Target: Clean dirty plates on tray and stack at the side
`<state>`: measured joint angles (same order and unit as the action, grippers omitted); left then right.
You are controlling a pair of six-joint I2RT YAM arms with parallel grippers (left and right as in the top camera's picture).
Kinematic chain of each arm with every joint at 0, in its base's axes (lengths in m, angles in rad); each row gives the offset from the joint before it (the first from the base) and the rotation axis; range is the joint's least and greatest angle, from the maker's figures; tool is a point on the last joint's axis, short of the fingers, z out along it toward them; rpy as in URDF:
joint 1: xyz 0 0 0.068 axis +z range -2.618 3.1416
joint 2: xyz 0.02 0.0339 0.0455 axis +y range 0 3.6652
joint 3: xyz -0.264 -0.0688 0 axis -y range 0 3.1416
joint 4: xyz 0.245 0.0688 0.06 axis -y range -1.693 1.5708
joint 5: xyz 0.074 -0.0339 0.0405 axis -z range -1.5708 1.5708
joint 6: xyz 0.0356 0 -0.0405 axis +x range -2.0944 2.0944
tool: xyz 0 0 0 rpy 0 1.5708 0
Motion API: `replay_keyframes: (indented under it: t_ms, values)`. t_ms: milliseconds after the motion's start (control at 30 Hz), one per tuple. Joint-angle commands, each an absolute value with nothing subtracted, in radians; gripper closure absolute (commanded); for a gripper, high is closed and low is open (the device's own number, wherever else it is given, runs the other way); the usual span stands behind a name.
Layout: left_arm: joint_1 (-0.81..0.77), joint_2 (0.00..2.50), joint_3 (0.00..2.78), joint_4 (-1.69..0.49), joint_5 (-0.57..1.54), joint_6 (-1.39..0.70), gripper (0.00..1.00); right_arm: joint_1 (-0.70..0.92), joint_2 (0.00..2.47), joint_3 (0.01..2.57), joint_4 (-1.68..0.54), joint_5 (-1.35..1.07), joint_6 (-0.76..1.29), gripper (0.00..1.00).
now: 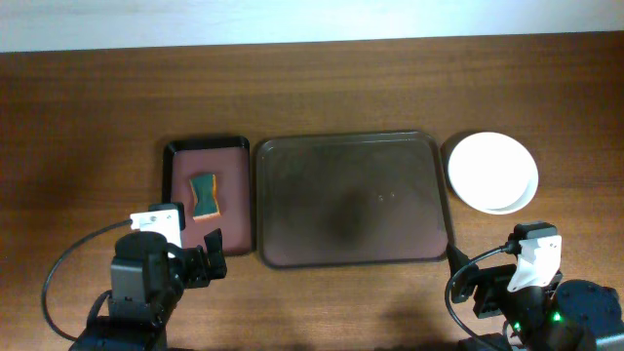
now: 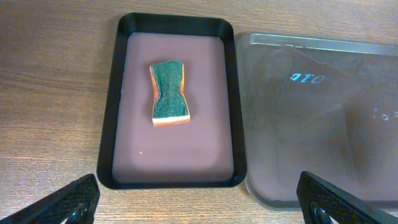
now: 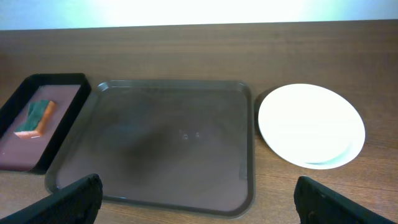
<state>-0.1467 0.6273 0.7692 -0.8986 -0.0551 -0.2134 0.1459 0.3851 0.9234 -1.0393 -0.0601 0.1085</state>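
The plates (image 1: 491, 173) sit stacked on the wooden table (image 1: 88, 117), a clean white one on top, just beside the right edge of the large dark brown tray (image 1: 351, 200), which lies at the centre. Left of that tray is a smaller black-rimmed tray (image 2: 107, 124) holding a green and orange sponge (image 2: 169, 93). Both arms are drawn back high at the near table edge, the left gripper (image 2: 199, 198) facing the small tray and the right gripper (image 3: 198, 198) facing the large one, each with fingers spread wide and holding nothing.

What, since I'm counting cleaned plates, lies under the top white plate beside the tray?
A second plate's rim peeks out under the top plate at its near edge. Whether a third lies beneath is covered.
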Motion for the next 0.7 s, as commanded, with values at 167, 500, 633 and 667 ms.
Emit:
replay_keyframes:
  t_ms: [167,500,633,667]
  values:
    - [-0.15,0.622,0.762,-0.899,-0.048,-0.216,0.0,0.11,0.281,0.762,-0.921,-0.003,0.102,0.01]
    - [-0.15,0.622,0.762,-0.899,-0.048,-0.216,0.0,0.032,0.004,0.048,0.056,-0.093,0.103,0.01]
    - [-0.15,0.622,0.762,-0.899,-0.048,-0.216,0.0,0.032,0.004,0.006,-0.006,-0.086,0.013,0.01]
    - [-0.15,0.622,0.762,-0.899,-0.048,-0.216,0.0,0.032,0.004,0.006,-0.075,-0.078,0.01,0.01]
